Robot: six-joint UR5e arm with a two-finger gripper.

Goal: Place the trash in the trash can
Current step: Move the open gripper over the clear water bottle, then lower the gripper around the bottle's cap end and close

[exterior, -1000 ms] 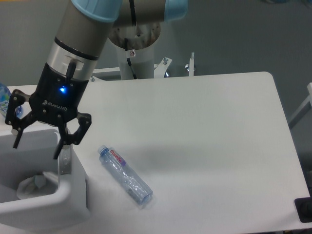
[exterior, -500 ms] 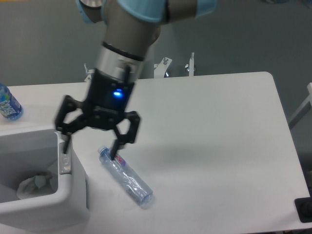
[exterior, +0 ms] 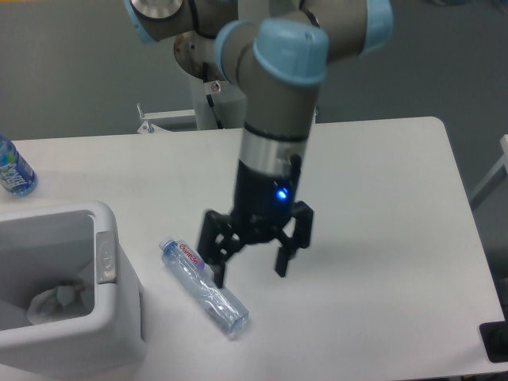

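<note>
A clear bluish plastic bottle point(exterior: 205, 287) with a white red-lettered label lies on its side on the white table, its cap pointing up-left. My gripper point(exterior: 249, 275) hangs open just to its right, high above the table, nothing held between the fingers. The white trash can point(exterior: 107, 333) stands at the lower left with a grey tab point(exterior: 105, 257) on its right rim. A crumpled white wrapper point(exterior: 57, 299) lies inside it at the bottom.
A second bottle with a blue label point(exterior: 13, 169) stands at the table's far left edge. The arm's base column point(exterior: 216, 103) rises behind the table's back edge. A dark object point(exterior: 496, 341) sits at the lower right corner.
My gripper has swung right from over the trash can to beside the bottle, staying open. The bottle and the wrapper in the can have not moved.
</note>
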